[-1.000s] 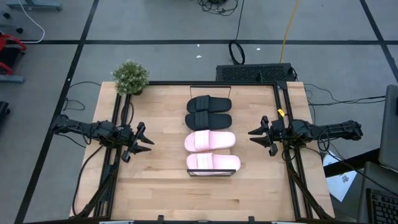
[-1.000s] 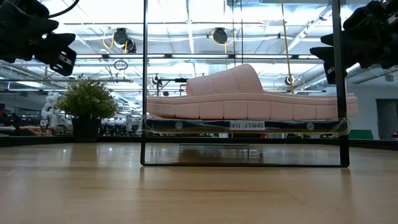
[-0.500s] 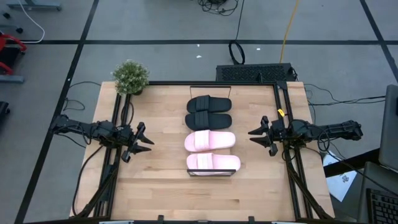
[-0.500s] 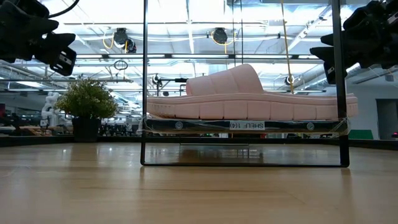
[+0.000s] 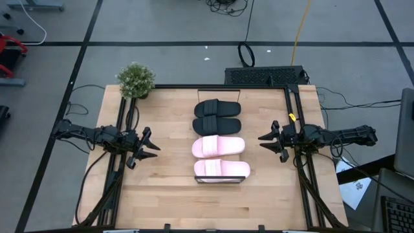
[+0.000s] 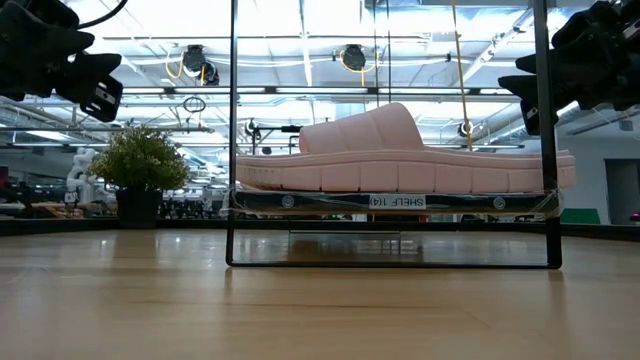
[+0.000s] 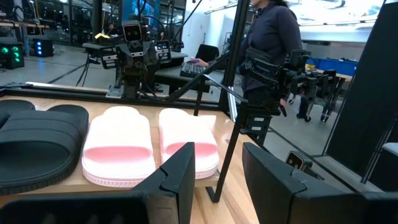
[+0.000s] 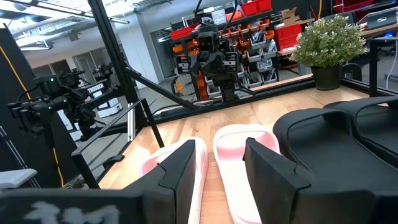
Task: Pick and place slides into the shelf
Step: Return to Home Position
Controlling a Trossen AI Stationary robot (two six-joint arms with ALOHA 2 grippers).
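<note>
Dark jaws both parted, empty.

The right gripper (image 8: 219,149) has its two dark fingers apart and holds nothing. Past them, mid-frame, two pink slides (image 8: 231,157) lie beside two black slides (image 8: 329,140). A potted plant (image 8: 328,46) stands far back.

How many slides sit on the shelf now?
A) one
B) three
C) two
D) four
D: the high view shows a black slide, a second black slide, a pink slide and a second pink slide lying side by side in one row on the shelf.
</note>
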